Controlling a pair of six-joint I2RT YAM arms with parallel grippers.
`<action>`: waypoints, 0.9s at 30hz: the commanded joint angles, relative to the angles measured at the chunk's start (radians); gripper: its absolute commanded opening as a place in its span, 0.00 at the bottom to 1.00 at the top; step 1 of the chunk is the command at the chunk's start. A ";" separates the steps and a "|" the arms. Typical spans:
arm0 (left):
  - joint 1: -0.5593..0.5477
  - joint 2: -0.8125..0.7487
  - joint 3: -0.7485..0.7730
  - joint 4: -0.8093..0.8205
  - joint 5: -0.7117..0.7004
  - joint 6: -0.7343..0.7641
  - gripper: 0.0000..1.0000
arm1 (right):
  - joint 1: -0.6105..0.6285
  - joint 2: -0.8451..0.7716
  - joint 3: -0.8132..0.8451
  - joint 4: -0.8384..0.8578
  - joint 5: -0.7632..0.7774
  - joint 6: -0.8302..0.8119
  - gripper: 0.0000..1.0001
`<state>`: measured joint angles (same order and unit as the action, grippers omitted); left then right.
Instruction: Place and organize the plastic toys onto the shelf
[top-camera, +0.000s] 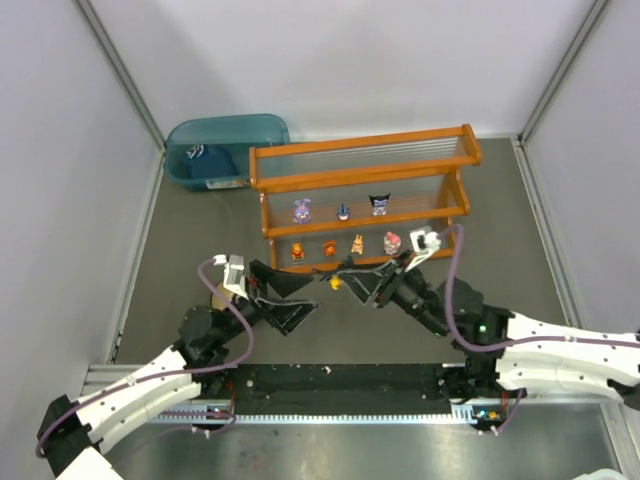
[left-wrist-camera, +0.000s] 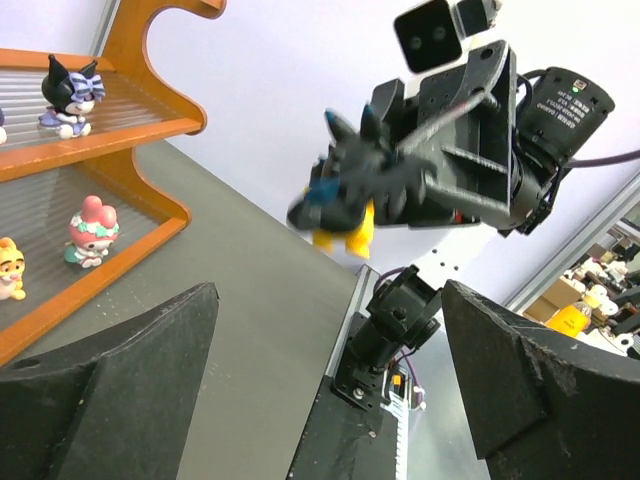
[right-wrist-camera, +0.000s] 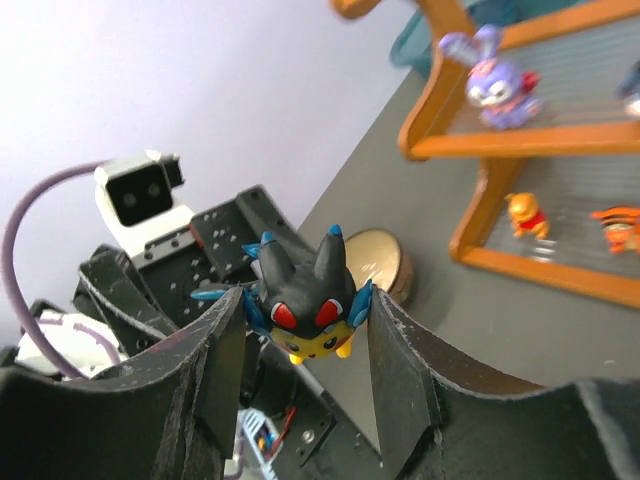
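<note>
right gripper (right-wrist-camera: 305, 298) is pinched on a little black-and-yellow toy (right-wrist-camera: 306, 312), with the fingers (right-wrist-camera: 400, 370) squeezing it from both sides around the middle. the toy's up off the table, ears pointing up above the fingers and face turned back at the wrist camera. so its long axis runs roughly across the fingers.

the shelf (top-camera: 360, 182) lies straight ahead of it, away from the arm bases. from overhead the toy hangs just in front of the lower tier's front rail, about level with an orange toy (top-camera: 329, 247) sitting there. so i'd guess the coming move is a short reach forward and a set-down, and the right arm is obviously the one to do it. the roomiest spot looks like the upper tier to the right of the black figure (top-camera: 379, 204), but that's just my read.

left gripper (top-camera: 305, 300) sits just beside the toy, spread wide, holding nothing, aimed toward it.

view stuff:
- **right wrist cam:** shows the grip and the toy's face, plus a tan bowl (right-wrist-camera: 372, 262) on the table behind. from overhead the left arm mostly covers that bowl.
- **left wrist cam:** catches the toy from below, yellow feet poking out under the fingers, and the pink figure (left-wrist-camera: 92, 232) on the lower tier.
- **overhead:** the only view showing the whole teal bin (top-camera: 225, 140) by the shelf's left end.
</note>
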<state>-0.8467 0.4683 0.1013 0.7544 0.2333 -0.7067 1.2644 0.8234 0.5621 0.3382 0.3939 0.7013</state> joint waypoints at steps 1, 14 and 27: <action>-0.002 -0.065 -0.021 -0.053 -0.006 0.010 0.99 | -0.039 -0.183 0.010 -0.218 0.149 -0.068 0.00; 0.001 -0.094 -0.060 -0.125 -0.032 0.023 0.99 | -0.327 -0.328 0.059 -0.565 0.321 -0.227 0.00; 0.023 -0.008 -0.080 -0.061 0.004 0.018 0.99 | -0.695 -0.150 0.048 -0.297 0.010 -0.359 0.00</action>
<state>-0.8326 0.4423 0.0536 0.6075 0.2199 -0.6907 0.6369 0.6563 0.6025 -0.1421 0.5377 0.3935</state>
